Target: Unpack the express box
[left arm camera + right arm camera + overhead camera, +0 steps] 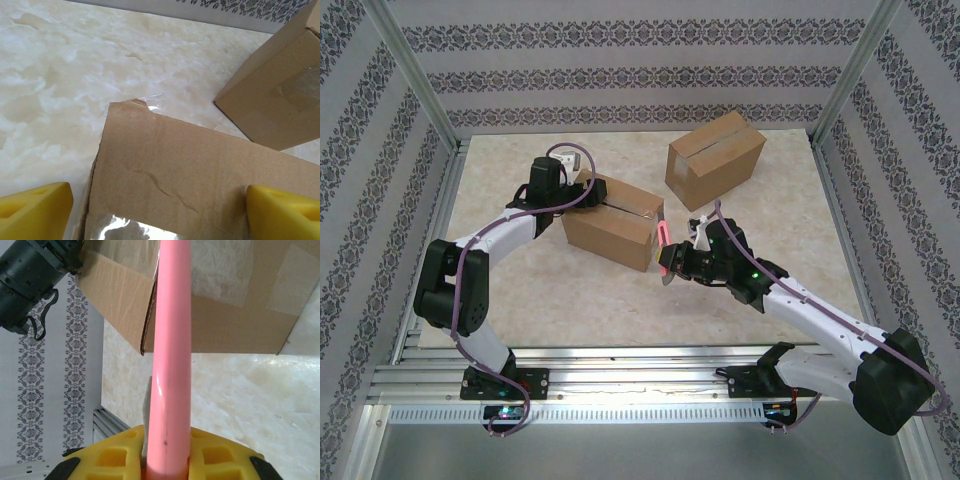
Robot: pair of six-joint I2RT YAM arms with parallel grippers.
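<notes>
1. Left claw [588, 190] is wide open, with its 2 yellow fingertips [35, 210] spread either side of the express box [610, 222] top at the left end. It grips nothing. Cannot tell if it touches the cardboard.
2. Right claw [672, 265] is clamped tight on a pink tool [663, 248]. In the right wrist view the shaft runs straight out to the box's right end face. Cannot tell if the tip touches.
3. Express box sits mid-counter [520, 300] between the 2 claws, flaps down, with a dark seam along the top.
4. Clear tape [150, 102] curls off the top corner in the left wrist view. The right wrist view shows frosted tape patches on the end face.
5. Second box [715, 157] sits behind and to the right, apart from the first, with a tape strip along its top.
6. Markings: all visible faces on both boxes are plain brown cardboard.
</notes>
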